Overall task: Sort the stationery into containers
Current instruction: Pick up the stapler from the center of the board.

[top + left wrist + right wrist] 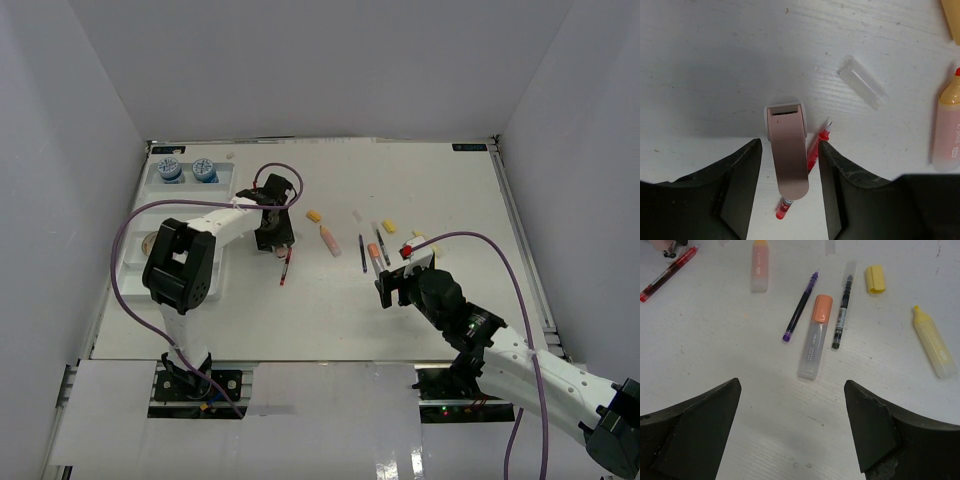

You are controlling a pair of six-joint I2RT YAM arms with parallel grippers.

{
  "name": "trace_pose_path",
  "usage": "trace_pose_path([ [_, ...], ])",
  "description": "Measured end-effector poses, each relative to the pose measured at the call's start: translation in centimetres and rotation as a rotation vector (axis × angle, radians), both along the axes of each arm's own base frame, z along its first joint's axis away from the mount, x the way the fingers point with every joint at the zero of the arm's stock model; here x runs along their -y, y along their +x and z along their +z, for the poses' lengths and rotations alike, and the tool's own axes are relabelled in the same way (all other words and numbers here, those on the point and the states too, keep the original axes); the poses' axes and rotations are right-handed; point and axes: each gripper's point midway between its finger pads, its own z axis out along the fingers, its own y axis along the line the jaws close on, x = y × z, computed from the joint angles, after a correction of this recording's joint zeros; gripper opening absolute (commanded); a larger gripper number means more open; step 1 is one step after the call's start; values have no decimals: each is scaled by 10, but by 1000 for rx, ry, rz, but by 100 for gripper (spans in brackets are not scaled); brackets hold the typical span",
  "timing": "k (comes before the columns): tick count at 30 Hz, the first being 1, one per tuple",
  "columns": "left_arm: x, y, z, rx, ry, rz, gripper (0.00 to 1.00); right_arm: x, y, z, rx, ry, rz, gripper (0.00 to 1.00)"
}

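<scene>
Pick-up step, I judge: the left gripper [277, 243] has its fingers [742, 175] spread either side of the pink stapler [787, 155] on the counter [715, 60], not yet pinching. A red pen [816, 147] lies at the stapler's 3 o'clock. The next move calls for closing on the stapler alone, then carrying it to the tray [228, 180] at 10 o'clock. The right gripper [792, 385] hangs spread, an orange marker [815, 335] at 12 o'clock.

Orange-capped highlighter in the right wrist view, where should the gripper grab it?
Grip the orange-capped highlighter on its clear barrel near the uncapped end, coming straight down from above. It lies flat, and there the purple pen and black pen flanking the cap leave room either side.
</scene>
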Motion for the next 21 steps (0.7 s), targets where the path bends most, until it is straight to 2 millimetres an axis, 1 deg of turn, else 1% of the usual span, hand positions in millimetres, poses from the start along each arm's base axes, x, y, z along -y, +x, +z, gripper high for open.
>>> trace_pose_path([
  [1, 0, 1, 0, 2, 1, 0, 53, 0, 0, 0, 0, 0, 0, 90],
  [4, 0, 1, 0, 3, 2, 3, 45, 0, 0, 0, 0, 0, 0, 90],
  [5, 0, 1, 0, 4, 3, 3, 40, 0, 0, 0, 0, 0, 0, 90],
  [8, -1, 1, 1, 2, 8, 5, 30, 0, 0, 0, 0, 0, 0, 90],
  [10, -1, 2, 3, 7, 7, 8, 26, 0, 0, 0, 0, 0, 0, 90],
  [11, -1, 3, 3, 8, 7, 7, 22, 0, 0, 0, 0, 0, 0, 90],
  [14, -2, 3, 4, 10, 11, 12, 19, 0, 0, 0, 0, 1, 0, 90],
  [18, -9, 0, 7, 7, 39, 35, 15, 0, 0, 3, 7, 8, 0, 90],
  [21, -18, -5, 22, 23, 59, 72, 11, 0, 0, 5, 13, 17, 0, 90],
])
